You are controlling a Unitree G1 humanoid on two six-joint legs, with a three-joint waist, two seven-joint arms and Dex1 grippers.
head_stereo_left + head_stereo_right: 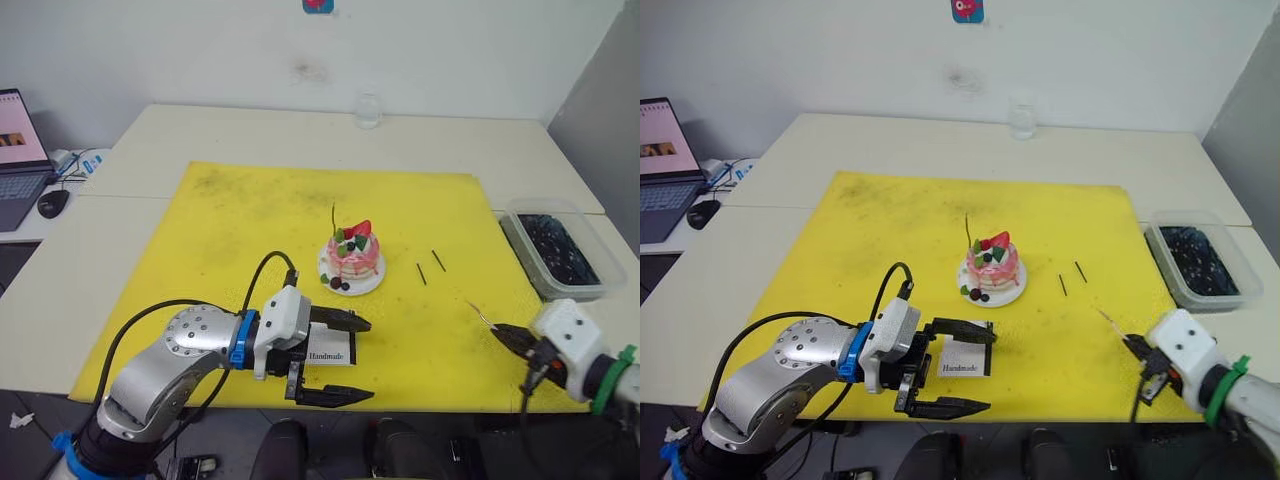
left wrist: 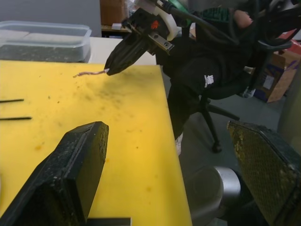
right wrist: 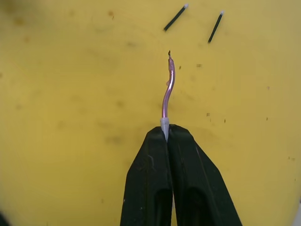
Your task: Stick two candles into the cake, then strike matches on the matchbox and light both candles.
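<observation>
The right gripper (image 3: 165, 129), well right of the cake (image 1: 352, 258), pinches a bent candle (image 3: 166, 92) that may buckle. The left gripper (image 1: 340, 358) is spread around the matchbox (image 1: 327, 354).

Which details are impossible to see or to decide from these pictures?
- Matchbox: in the eye views the open left gripper stands around it and hides its far edge.
- Candle in the cake: too thin in the eye views to tell how deep it sits.
- Tray: its dark contents are too blurred to name.
- Candle in the right gripper: the shut jaws hide its lower end.
</observation>
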